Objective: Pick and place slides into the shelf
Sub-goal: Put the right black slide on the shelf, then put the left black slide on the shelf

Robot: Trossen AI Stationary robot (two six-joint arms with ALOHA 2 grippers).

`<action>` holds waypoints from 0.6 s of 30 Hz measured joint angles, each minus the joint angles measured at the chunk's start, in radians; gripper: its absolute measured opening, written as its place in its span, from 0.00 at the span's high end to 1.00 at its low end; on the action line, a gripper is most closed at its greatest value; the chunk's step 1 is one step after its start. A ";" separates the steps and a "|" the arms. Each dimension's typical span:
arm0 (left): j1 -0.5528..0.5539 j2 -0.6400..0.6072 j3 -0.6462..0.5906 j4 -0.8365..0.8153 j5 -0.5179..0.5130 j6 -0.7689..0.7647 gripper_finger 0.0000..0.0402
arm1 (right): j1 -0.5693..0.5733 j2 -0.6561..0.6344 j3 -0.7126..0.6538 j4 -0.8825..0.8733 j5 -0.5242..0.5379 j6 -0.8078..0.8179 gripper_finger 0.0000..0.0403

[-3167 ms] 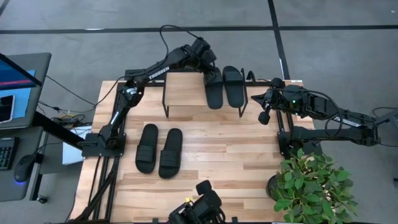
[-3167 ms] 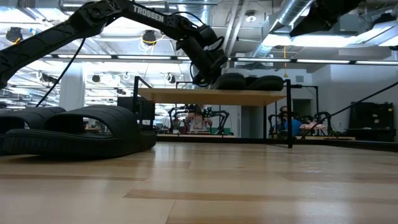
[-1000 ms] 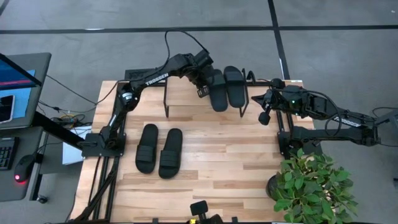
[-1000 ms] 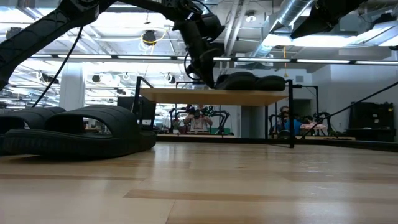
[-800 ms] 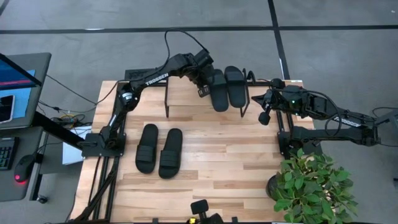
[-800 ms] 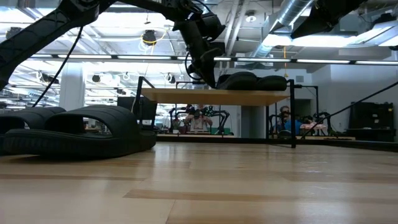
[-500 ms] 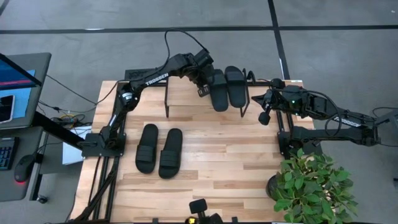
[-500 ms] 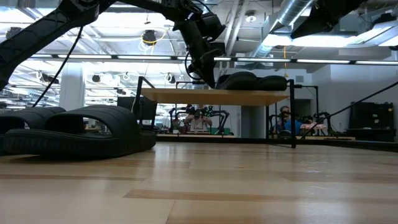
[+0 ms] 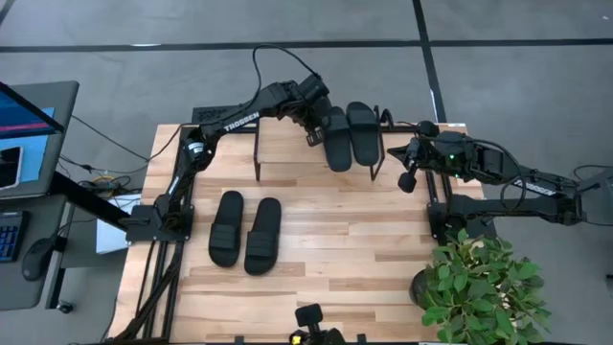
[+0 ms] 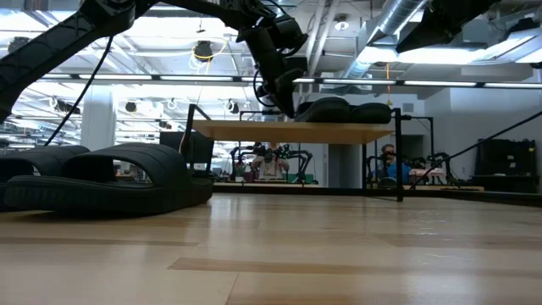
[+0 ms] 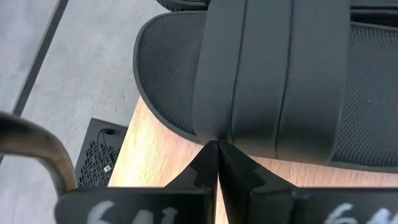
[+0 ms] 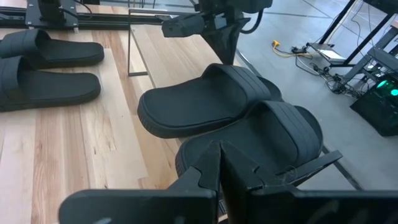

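Observation:
The shelf [image 9: 285, 144] stands at the table's far edge and carries two black slides on its wooden top. The left slide [image 9: 336, 140] lies slightly askew, with one end jutting past the shelf's edge [image 11: 163, 74]. The right slide [image 9: 362, 132] lies beside it, touching it. Two more slides [image 9: 226, 227] [image 9: 262, 235] rest sole-down side by side on the tabletop. My left gripper [image 9: 314, 136] is shut, just left of the askew slide. My right gripper [image 9: 406, 179] is shut and hangs off the shelf's right end, touching nothing. My left gripper is shut and its fingertips [image 11: 210, 155] meet the askew slide's left side [image 11: 219, 134], where the strap joins the sole. It comes slanting down from the left, across the slide's length. The slide lies sole-down on the shelf top.
A potted plant [image 9: 479, 287] stands at the table's near right corner. A monitor and a keyboard [image 9: 24, 134] sit off the left edge. Bare tabletop [image 9: 354, 230] lies right of the two loose slides. The left half of the shelf top is bare wood.

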 joint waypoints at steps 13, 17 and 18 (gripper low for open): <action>-0.001 -0.005 0.000 -0.004 -0.098 0.004 1.00 | 0.000 0.000 0.000 0.000 0.000 0.000 1.00; -0.001 -0.039 0.032 -0.017 -0.256 -0.018 1.00 | 0.000 0.000 0.000 0.021 0.000 0.000 1.00; 0.000 -0.050 0.048 -0.020 -0.272 -0.022 1.00 | 0.001 0.000 0.000 0.032 -0.002 0.000 1.00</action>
